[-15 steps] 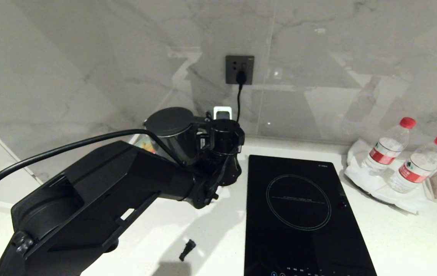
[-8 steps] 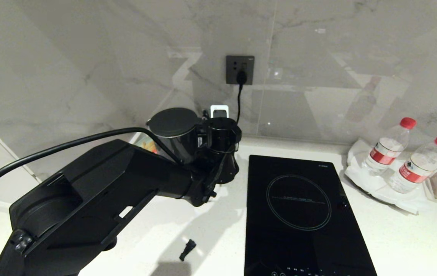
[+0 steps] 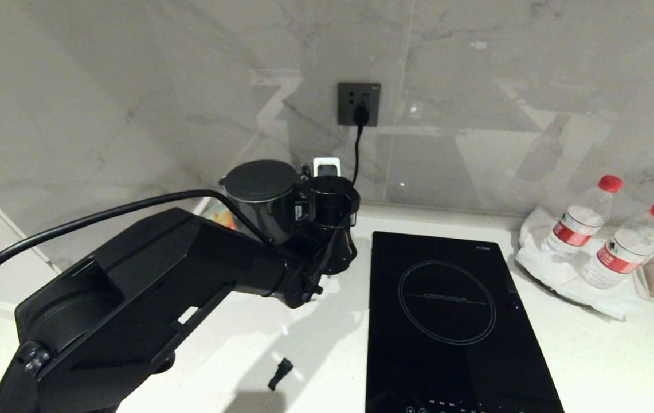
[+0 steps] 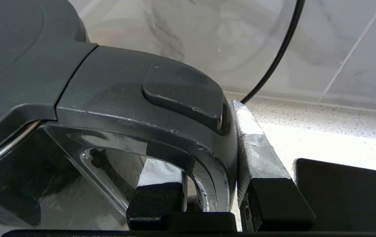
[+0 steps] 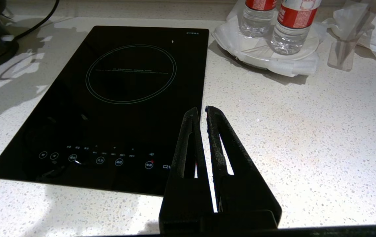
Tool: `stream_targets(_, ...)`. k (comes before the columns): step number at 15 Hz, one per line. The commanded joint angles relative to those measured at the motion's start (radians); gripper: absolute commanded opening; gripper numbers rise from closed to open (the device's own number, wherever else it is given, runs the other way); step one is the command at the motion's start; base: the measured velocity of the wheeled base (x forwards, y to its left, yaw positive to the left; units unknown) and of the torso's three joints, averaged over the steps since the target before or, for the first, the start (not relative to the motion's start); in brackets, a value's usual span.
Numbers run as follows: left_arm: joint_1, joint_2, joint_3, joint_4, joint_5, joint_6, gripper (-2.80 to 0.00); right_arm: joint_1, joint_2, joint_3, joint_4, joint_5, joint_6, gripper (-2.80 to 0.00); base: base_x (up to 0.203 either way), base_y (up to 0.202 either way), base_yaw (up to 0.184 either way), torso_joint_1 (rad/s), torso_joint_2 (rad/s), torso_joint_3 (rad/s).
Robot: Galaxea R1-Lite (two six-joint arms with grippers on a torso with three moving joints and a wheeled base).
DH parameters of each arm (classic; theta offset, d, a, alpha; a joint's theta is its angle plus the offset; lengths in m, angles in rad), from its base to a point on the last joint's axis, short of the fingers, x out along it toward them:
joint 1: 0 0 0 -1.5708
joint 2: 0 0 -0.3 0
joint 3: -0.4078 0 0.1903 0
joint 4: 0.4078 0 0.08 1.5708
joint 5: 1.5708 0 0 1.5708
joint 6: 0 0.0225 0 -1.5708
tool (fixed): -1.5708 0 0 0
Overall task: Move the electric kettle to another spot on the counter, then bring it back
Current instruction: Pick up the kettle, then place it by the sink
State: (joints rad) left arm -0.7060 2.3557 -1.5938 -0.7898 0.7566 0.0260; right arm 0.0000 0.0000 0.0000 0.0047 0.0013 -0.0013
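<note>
head view shows the tall glossy black jug kettle with a flat black lid standing at centre left of the frame, close to the grey marble-look wall, on the white finely speckled stone-like counter. the left gripper sits against the kettle's right side, at the big loop handle.

left wrist view shows the black loop handle of the kettle filling the frame. the left gripper has its jaws closed on the handle's upright part: one finger, wrapped in grey tape, presses the outer face, the other sits inside the loop. whether the kettle base rests on the counter or is lifted cannot be told.

right wrist view shows the right gripper parked above the counter at the near edge of the black glass hob, jaws nearly together and empty.

failure risks from this state:
- the grip is on a narrow, curved, glossy bar; the kettle body hangs to one side of it, so a lift may swing or rotate the kettle in the jaws.
- a black power cord runs down from the dark wall socket behind the kettle; a sideways move may snag it.
- travel toward frame right crosses the hob; a low carry may strike its edge.
</note>
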Motion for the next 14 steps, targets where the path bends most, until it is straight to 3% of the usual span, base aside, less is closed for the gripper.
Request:
stream_targets(1,0.010,-0.015,-0.002,-0.005,0.004,0.004,-2.80,0.000,0.002,0.000,0.000,0.000,-0.001,-2.80,0.000,0.000,0.000,0.000,0.00,0.000)
stream_targets(10,0.019,-0.109,-0.023,0.004,0.002,0.033,-2.80,0.000,0.002,0.000,0.000,0.000,0.000,-2.80,0.000,0.000,0.000,0.000,0.00,0.000)
stream_targets(14,0.005,-0.233,0.112,0.006,-0.006,0.037,-2.80,0.000,0.000,0.000,0.000,0.000,0.000,-2.80,0.000,0.000,0.000,0.000,0.00,0.000)
